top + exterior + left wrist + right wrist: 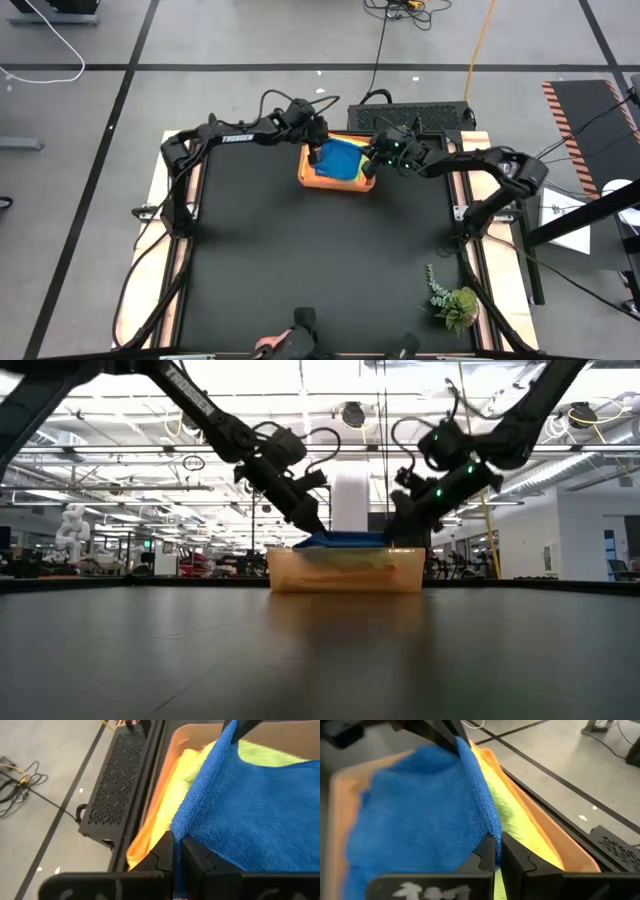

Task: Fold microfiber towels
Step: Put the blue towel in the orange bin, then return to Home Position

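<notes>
A blue microfiber towel (340, 158) lies spread over the top of the orange tray (335, 183) at the far middle of the table. Under it in the tray are yellow (170, 800), lime green (270, 752) and orange (142, 837) towels. My left gripper (315, 152) is shut on the blue towel at the tray's left side. My right gripper (372, 162) is shut on it at the tray's right side. In the low view the blue towel (345, 540) shows just above the tray's rim (345, 555), between the two grippers. My left gripper pinches the blue towel's left edge (182, 827) between its two fingers, slanting down from the left. The towel runs from the fingers across the tray to the other gripper and rests on the towels below. My right gripper pinches the blue towel's right edge (492, 827) between its two fingers, slanting down from the right. The cloth is folded over at the fingers. It stretches away toward the left gripper and lies over the tray's contents.
A small leafy plant sprig (452, 300) lies near the table's near right corner. A black perforated box (410, 112) stands just beyond the table's far edge, behind the tray. The dark mat (320, 260) stretches between the tray and the near edge.
</notes>
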You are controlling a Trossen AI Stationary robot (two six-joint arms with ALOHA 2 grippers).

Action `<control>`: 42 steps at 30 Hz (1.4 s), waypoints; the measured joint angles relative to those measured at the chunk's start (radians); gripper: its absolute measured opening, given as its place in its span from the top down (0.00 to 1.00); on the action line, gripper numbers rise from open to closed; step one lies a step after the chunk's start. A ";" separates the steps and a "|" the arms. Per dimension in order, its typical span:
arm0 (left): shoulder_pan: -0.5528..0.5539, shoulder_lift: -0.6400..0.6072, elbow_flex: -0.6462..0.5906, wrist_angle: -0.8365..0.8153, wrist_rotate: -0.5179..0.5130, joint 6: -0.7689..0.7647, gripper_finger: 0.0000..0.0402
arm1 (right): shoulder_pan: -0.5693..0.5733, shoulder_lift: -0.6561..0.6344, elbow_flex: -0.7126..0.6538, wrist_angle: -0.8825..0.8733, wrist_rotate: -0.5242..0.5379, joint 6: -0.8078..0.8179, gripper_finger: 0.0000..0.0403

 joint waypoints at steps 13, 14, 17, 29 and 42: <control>0.010 0.015 0.036 -0.043 -0.089 -0.035 0.83 | -0.062 0.026 -0.003 0.032 -0.001 0.014 0.77; 0.011 0.005 0.036 -0.054 -0.085 -0.041 0.80 | -0.062 0.006 -0.003 0.030 -0.001 0.021 0.74; 0.013 -0.018 0.036 -0.086 -0.083 -0.057 0.67 | -0.061 -0.062 -0.003 -0.016 -0.002 0.042 0.67; -0.063 -0.449 -0.024 -0.331 -0.150 -0.117 0.50 | 0.053 -0.521 -0.003 -0.185 -0.004 -0.068 0.61; -0.393 -1.214 -0.631 -0.021 -0.156 -0.328 0.96 | 0.442 -1.075 -0.082 -0.515 0.184 -0.089 0.73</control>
